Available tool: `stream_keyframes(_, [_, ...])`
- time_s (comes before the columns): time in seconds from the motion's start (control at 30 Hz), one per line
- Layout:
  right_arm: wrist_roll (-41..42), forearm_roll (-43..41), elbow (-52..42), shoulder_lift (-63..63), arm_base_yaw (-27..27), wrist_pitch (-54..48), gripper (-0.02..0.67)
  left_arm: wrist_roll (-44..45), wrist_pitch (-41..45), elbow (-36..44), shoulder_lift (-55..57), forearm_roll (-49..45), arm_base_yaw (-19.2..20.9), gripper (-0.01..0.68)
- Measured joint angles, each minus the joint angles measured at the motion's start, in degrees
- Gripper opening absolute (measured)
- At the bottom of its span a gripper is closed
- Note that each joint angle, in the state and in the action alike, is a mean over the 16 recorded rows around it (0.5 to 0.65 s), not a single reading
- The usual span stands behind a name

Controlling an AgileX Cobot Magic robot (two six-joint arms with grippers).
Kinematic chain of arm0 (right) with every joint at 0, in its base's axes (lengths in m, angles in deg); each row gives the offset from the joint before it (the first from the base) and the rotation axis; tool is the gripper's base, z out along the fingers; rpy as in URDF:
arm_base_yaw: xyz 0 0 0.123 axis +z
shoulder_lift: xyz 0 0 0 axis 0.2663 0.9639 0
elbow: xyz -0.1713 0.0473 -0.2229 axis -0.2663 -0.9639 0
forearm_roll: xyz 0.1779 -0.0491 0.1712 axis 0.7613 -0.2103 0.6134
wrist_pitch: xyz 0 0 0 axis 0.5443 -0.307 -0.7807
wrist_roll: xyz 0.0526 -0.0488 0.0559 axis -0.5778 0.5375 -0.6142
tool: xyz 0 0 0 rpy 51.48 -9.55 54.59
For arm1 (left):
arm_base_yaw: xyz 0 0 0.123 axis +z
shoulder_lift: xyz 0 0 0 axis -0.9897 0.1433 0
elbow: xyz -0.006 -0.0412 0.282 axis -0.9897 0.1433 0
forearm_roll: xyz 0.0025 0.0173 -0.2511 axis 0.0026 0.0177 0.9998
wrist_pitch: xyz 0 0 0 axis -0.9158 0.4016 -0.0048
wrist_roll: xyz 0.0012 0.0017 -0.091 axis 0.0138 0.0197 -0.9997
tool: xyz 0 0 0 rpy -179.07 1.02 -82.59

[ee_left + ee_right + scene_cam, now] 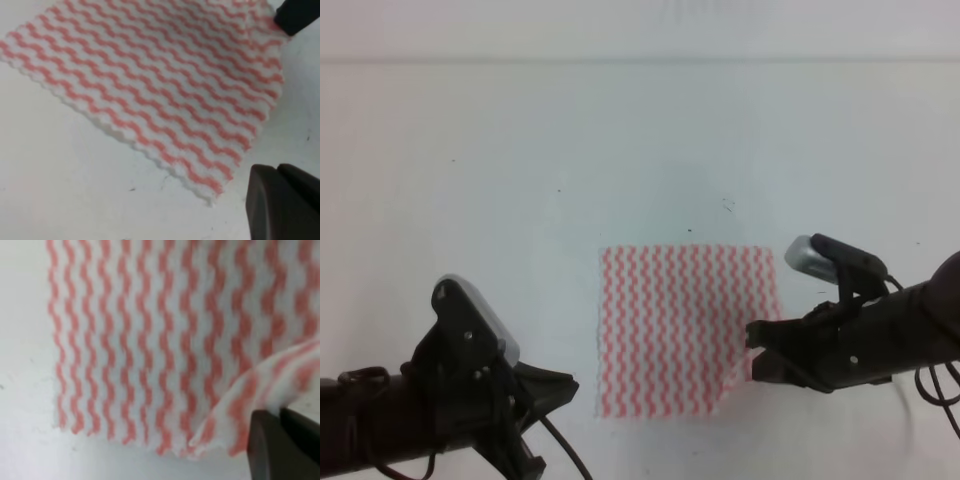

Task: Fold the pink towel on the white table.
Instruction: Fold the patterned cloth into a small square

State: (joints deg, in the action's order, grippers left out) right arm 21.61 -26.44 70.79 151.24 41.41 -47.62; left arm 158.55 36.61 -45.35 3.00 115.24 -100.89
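The pink towel (680, 320) lies mostly flat on the white table (520, 200), just right of centre and near the front. My right gripper (755, 345) is at its near right corner and is shut on that corner, which curls up off the table. In the right wrist view the lifted corner of the towel (150, 340) is pinched at the gripper (280, 420). My left gripper (565, 385) hovers to the left of the towel, apart from it, and looks shut and empty. The left wrist view shows the towel (150, 85) ahead of the gripper (280, 200).
The table's far edge (640, 60) meets a pale wall at the back. A few small dark specks (728, 205) mark the surface beyond the towel. The tip of the right gripper (297, 15) shows at the top right of the left wrist view.
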Motion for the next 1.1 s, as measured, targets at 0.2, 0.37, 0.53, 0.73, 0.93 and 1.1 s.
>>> stream_keyframes(0.2, [0.0, -0.2, 0.6, -0.5, -1.1, 1.1, -0.002, 1.1, 0.6, 0.0, 0.0, 0.0, 0.0, 0.0])
stream_keyframes(0.37, [0.1, -0.3, 1.1, -0.6, -1.2, 3.8, -0.002, 2.6, 1.1, 0.0, 0.1, -0.1, -0.1, 0.0])
stream_keyframes(0.53, [0.2, -0.2, 1.5, -0.5, -1.2, 6.2, -0.002, 3.7, 1.3, -0.4, 0.1, -0.1, -0.7, 0.0])
stream_keyframes(0.73, [0.4, -0.2, 1.6, -0.6, -1.3, 7.5, -0.002, 4.7, 1.7, -1.8, 0.4, -0.1, -1.8, 0.005])
stream_keyframes(0.93, [0.5, -0.1, 1.6, -0.7, -1.3, 7.5, -0.002, 8.0, 2.9, -4.1, 3.3, -0.1, -2.7, 0.015])
stream_keyframes(1.1, [0.6, -0.1, 1.6, -0.8, -1.3, 7.4, -0.002, 13.0, 3.0, -6.2, 7.4, -0.1, -3.3, 0.022])
